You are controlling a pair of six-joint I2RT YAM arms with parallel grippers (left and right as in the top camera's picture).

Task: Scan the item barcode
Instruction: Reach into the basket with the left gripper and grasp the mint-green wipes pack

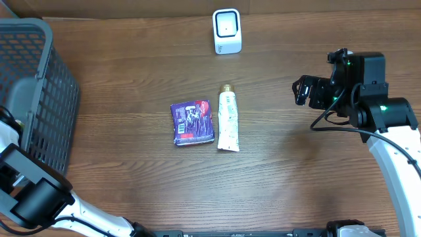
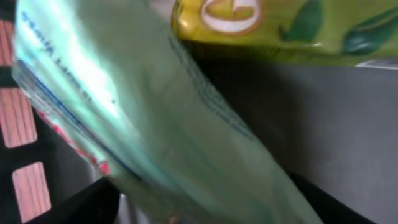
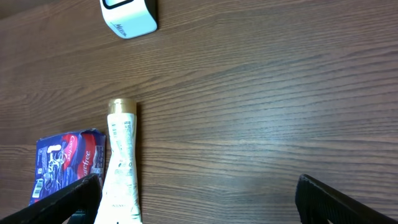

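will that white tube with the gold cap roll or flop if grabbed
The tube lies flat with a wide crimped end, so it probably won't roll. Its body looks soft and may squash under a firm grip. The gold cap end looks stiffer, likely steadier to hold.

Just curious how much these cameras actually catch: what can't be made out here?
Left wrist: green packet sits too close, its print blurred; whether the left gripper holds it is unclear.
Overhead: basket cut off by the left edge, its contents lost in dark mesh.
Right wrist: purple packet partly behind a finger, scanner cut off by the top edge.
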